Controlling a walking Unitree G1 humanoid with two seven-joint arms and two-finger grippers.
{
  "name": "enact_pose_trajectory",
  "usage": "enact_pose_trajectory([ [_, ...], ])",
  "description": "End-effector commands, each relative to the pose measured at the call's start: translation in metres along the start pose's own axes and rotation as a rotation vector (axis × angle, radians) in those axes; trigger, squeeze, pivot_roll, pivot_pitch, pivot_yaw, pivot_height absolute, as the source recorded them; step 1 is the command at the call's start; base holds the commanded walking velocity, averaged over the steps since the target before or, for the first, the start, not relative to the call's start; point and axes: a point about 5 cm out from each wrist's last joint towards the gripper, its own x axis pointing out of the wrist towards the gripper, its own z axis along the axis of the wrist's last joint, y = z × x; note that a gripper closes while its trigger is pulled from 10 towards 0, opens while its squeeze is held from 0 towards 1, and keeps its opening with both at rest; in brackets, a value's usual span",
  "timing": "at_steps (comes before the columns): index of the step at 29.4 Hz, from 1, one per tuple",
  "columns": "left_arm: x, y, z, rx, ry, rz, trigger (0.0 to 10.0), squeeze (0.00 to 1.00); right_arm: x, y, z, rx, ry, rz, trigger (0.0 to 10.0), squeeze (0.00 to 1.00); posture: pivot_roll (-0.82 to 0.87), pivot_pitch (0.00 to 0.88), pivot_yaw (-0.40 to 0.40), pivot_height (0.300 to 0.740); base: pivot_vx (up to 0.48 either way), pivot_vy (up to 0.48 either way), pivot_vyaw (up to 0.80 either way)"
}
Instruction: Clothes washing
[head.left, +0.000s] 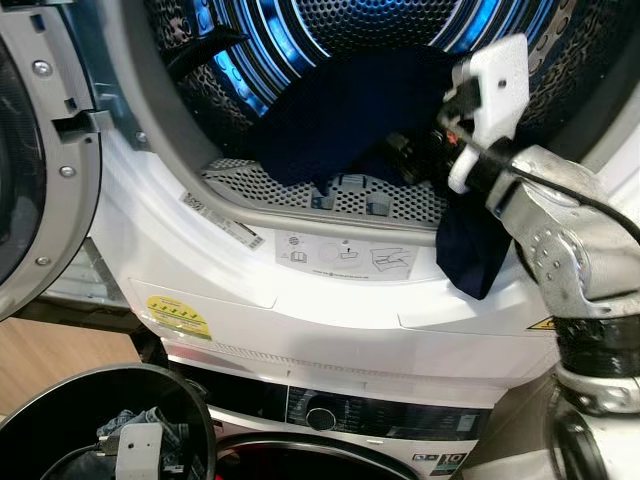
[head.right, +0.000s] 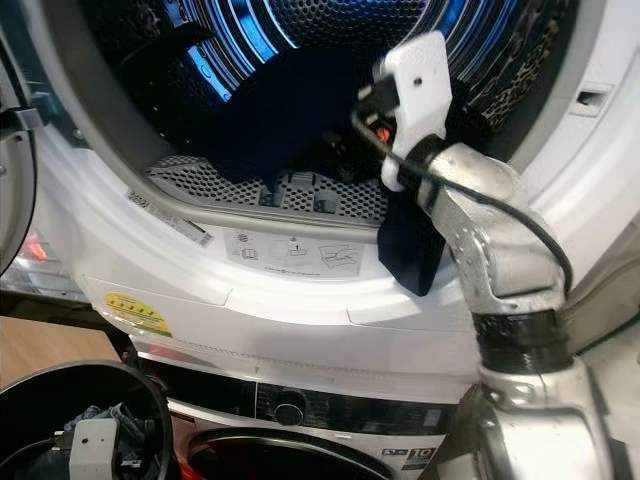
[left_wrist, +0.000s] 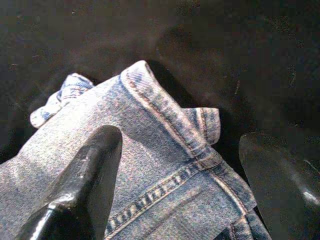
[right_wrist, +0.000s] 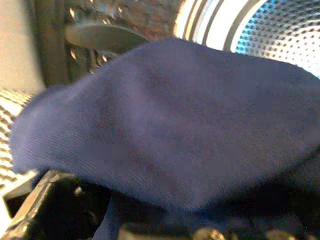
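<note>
Blue light fills the perforated drum (head.left: 330, 20) of the upper machine, where a navy garment (head.left: 340, 110) lies over the door lip, one corner hanging outside; the right gripper (head.left: 425, 155) is buried in it, jaws hidden, so I cannot tell their state. Soft, limp and light, it looks best bunched at a thick fold, while down in the black bin (head.left: 60, 400) the left gripper (left_wrist: 175, 165) hovers with jaws wide over stiffer, heavier denim (left_wrist: 150, 150).

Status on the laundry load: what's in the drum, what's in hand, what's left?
Done: nothing sits fully loaded; the drum door is open. In hand: the right gripper is at the drum mouth with the navy garment, part inside the drum, one end hanging over the door rim. Left: the left gripper, open, is over the jeans in the black bin; these remain to be loaded.
</note>
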Motion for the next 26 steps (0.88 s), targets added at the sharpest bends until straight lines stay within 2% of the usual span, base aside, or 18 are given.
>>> enact_pose_trajectory([
  [1, -0.005, 0.0, -0.012, 0.014, 0.042, -0.002, 10.0, 0.0, -0.006, -0.004, -0.004, -0.048, 0.038, -0.05, 10.0, 0.0, 0.07, 0.0, -0.037, 0.74, 0.0, 0.0, 0.0],
  [6, -0.003, -0.001, -0.01, 0.02, 0.034, -0.008, 10.0, 0.0, -0.012, 0.002, -0.009, -0.09, 0.05, -0.022, 10.0, 0.0, 0.07, 0.0, -0.036, 0.74, 0.0, 0.0, 0.0],
  [7, -0.003, 0.0, -0.009, 0.019, 0.031, -0.007, 10.0, 0.0, -0.019, 0.007, -0.012, -0.17, 0.061, 0.045, 10.0, 0.0, 0.07, 0.0, -0.035, 0.74, 0.0, 0.0, 0.0],
  [9, -0.003, 0.0, -0.009, 0.019, 0.03, -0.006, 10.0, 0.0, -0.021, 0.008, -0.013, -0.178, 0.065, 0.054, 10.0, 0.0, 0.07, 0.0, -0.035, 0.74, 0.0, 0.0, 0.0],
  [12, -0.003, 0.001, -0.01, 0.021, 0.035, -0.007, 10.0, 0.0, -0.026, 0.013, -0.006, -0.173, 0.001, 0.11, 10.0, 0.0, 0.07, 0.0, -0.035, 0.74, 0.0, 0.0, 0.0],
  [14, -0.003, 0.0, -0.009, 0.014, 0.029, -0.001, 10.0, 0.0, -0.03, 0.014, 0.001, -0.113, -0.049, 0.138, 10.0, 0.0, 0.08, 0.0, -0.04, 0.74, 0.0, 0.0, 0.0],
  [17, -0.003, -0.001, -0.009, 0.014, 0.026, 0.0, 10.0, 0.0, -0.038, 0.017, 0.003, -0.122, -0.08, 0.212, 10.0, 0.0, 0.08, 0.0, -0.043, 0.74, 0.0, 0.0, 0.0],
  [20, -0.004, -0.002, -0.011, 0.014, 0.028, -0.001, 10.0, 0.0, -0.043, 0.017, 0.002, -0.17, -0.075, 0.246, 10.0, 0.0, 0.08, 0.0, -0.05, 0.74, 0.0, 0.0, 0.0],
  [26, -0.004, -0.003, -0.012, 0.008, 0.031, 0.003, 10.0, 0.0, -0.046, 0.011, 0.001, -0.183, -0.058, 0.224, 10.0, 0.0, 0.08, 0.0, -0.054, 0.74, 0.0, 0.0, 0.0],
])
